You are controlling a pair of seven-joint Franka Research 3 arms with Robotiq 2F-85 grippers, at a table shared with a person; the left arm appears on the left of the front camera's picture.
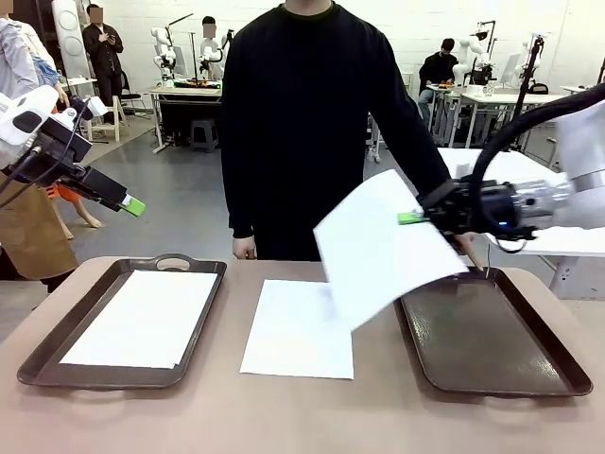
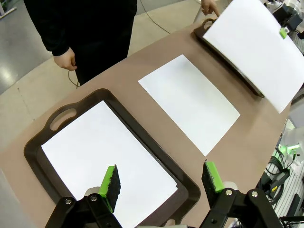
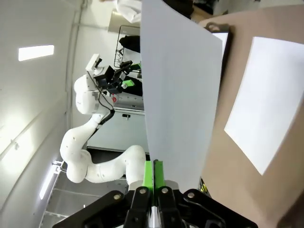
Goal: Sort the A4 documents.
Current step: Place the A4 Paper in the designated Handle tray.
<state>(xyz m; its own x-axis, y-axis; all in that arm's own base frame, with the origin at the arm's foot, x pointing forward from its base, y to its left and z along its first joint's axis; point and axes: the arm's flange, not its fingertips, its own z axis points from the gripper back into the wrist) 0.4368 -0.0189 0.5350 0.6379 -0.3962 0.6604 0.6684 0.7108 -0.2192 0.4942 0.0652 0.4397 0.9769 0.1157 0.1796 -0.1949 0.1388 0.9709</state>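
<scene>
My right gripper [image 1: 412, 218] is shut on the edge of a white A4 sheet [image 1: 383, 248], holding it tilted in the air above the left side of the right dark tray [image 1: 496, 336]. The same held sheet [image 3: 180, 85] rises from the closed green pads [image 3: 153, 173] in the right wrist view. A second sheet [image 1: 300, 328] lies flat on the table between the trays. A third sheet [image 1: 144, 317] rests inside the left dark tray [image 1: 33, 364]. My left gripper [image 1: 130, 203] hangs open high at the left, above that tray, its pads [image 2: 110, 181] apart around nothing.
A person in a black top stands at the far side, one hand [image 1: 245, 249] hanging by the table edge and the other hand [image 2: 209, 7] near the right tray's far handle. The inside of the right tray is bare.
</scene>
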